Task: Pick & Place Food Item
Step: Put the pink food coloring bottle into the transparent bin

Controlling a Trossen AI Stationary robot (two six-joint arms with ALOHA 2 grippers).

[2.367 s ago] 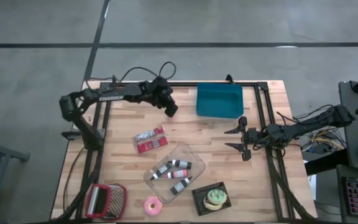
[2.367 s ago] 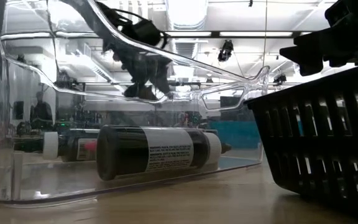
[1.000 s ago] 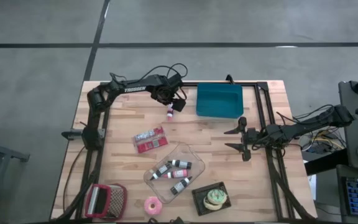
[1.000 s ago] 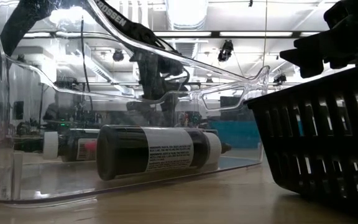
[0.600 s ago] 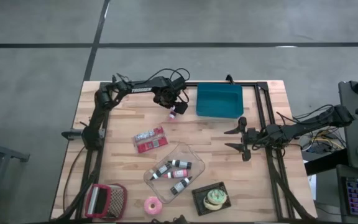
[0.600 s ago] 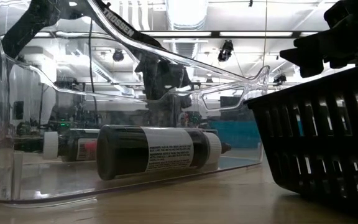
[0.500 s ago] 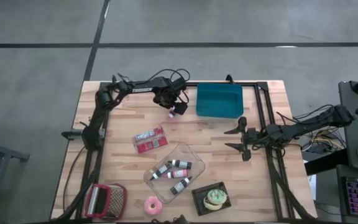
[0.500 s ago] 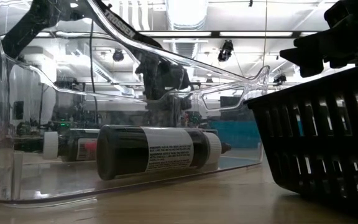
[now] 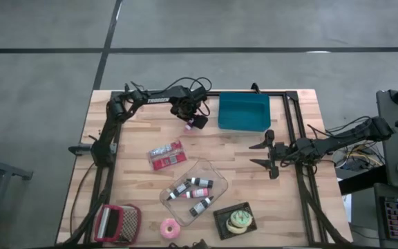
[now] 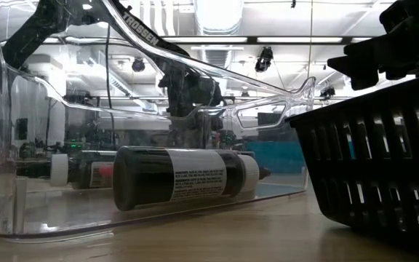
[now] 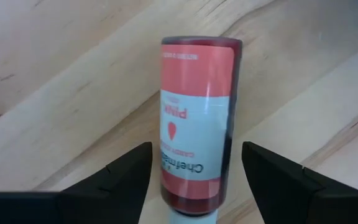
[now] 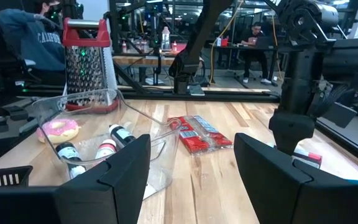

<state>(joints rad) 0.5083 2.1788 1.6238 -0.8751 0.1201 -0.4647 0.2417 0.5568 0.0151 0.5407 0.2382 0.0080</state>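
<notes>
A small pink bottle (image 11: 197, 106) with a red-and-pale label and a white cap lies level over the wooden table's far part, just left of the blue bin (image 9: 244, 112). My left gripper (image 9: 195, 122) points down over it, one dark finger on each side of it. The low view shows this gripper (image 10: 188, 109) through the clear container. My right gripper (image 9: 264, 154) waits at the table's right, level and open, with nothing between its fingers (image 12: 123, 168). My left gripper holds its two fingers open beside the pink bottle's long sides (image 11: 165, 165), near the cap end. The fingers come from above and lie across the bottle. The bottle stays level at the tabletop; whether it rests on the wood I cannot tell.
A red packet (image 9: 166, 155) lies mid-table. Nearer stands a clear container (image 9: 192, 190) with several dark bottles (image 10: 188, 177). A grater (image 9: 118, 223), a pink donut (image 9: 169, 228) and a black tray with a green-frosted pastry (image 9: 239, 220) line the near edge.
My left gripper has come down toward the table and edged toward the blue bin. It has kept still over the last half second. The bottle has stayed level between the fingers.
</notes>
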